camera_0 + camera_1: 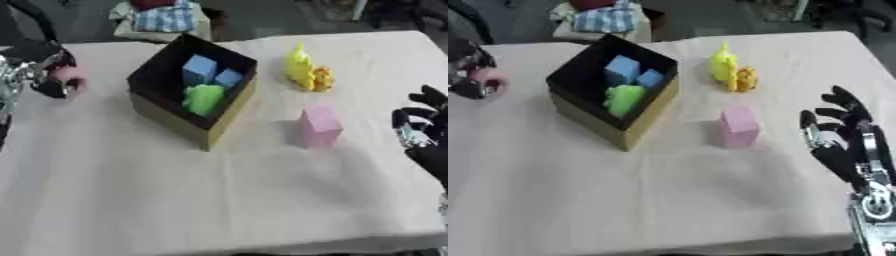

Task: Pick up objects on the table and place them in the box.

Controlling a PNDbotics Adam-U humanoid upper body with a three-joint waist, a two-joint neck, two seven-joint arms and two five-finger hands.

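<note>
An open box [188, 124] with dark inner walls stands left of the table's middle. Inside it lie two blue blocks [199, 69] and a green thing [204, 98]. A pink block [318, 125] stands upright on the cloth to the box's right. Farther back sits a yellow toy [302, 70] with an orange part. My right hand [839, 134] hovers open at the right edge, to the right of the pink block and apart from it. My left hand [54, 80] is at the far left, fingers curled round a pinkish thing [68, 76].
A light cloth [219, 200] covers the table, with bare room in front. Beyond the far edge stands another box [162, 22] holding striped and red fabric.
</note>
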